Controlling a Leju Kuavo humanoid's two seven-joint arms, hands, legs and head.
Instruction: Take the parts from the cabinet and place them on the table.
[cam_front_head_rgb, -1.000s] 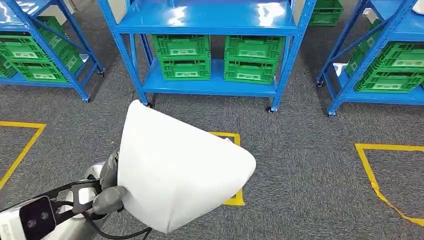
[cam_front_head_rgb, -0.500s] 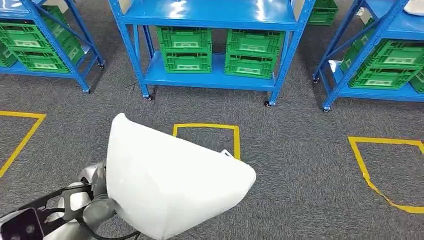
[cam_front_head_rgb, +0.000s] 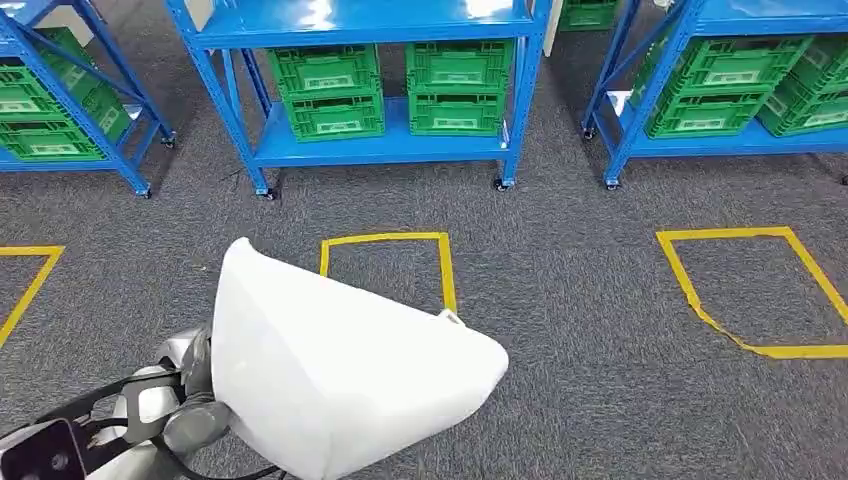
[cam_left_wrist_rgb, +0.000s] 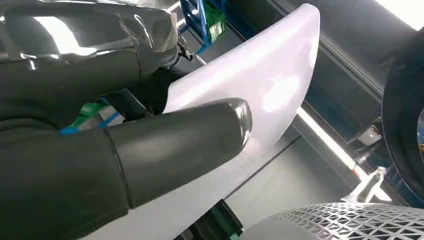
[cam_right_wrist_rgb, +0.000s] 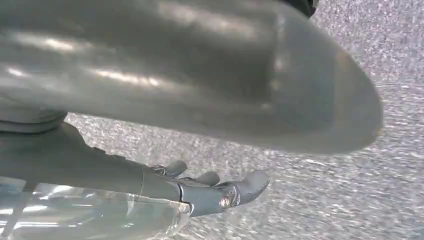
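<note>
Carrying continues: white part is gripped by left hand at lower left of the head view. Racks are shifted left and up versus a second ago, so the camera is turning. No table is seen yet. Right hand fingers: open and empty.

White part hides left hand's fingers; right hand seemingly empty.

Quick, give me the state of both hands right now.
Left hand: holding the large white part, thumb pressed on its surface.
Right hand: holds nothing, fingers apart above the carpet.
</note>
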